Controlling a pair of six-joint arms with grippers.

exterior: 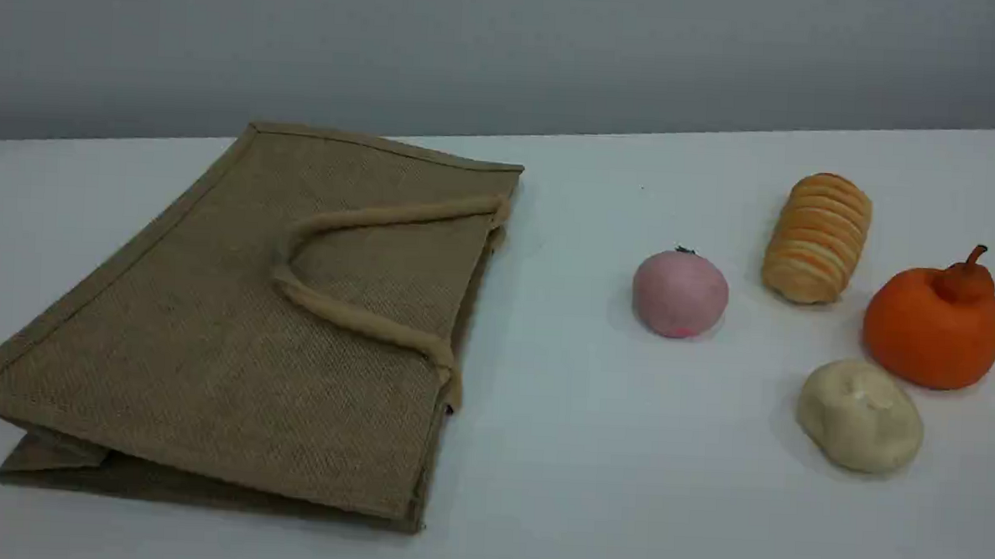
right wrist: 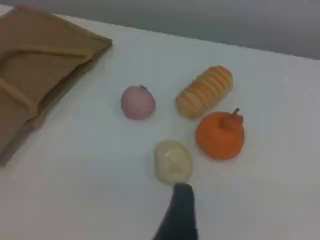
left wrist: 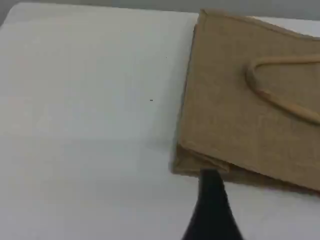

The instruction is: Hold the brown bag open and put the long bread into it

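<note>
The brown bag (exterior: 210, 317) lies flat and closed on the left of the white table, its mouth facing right and a tan rope handle (exterior: 353, 315) resting on top. The long bread (exterior: 817, 239), a ridged golden loaf, lies on the right, well apart from the bag. Neither arm shows in the scene view. In the left wrist view one dark fingertip (left wrist: 212, 200) hovers near a corner of the bag (left wrist: 225, 110). The right wrist view has its fingertip (right wrist: 180, 210) just short of a cream bun, with the long bread (right wrist: 205, 91) further on. Nothing is held by either gripper.
A pink ball (exterior: 680, 293) sits between the bag and the bread. An orange pear-shaped fruit (exterior: 932, 328) and a cream bun (exterior: 859, 417) lie in front of the bread on the right. The table's far edge (exterior: 722, 131) meets a grey wall.
</note>
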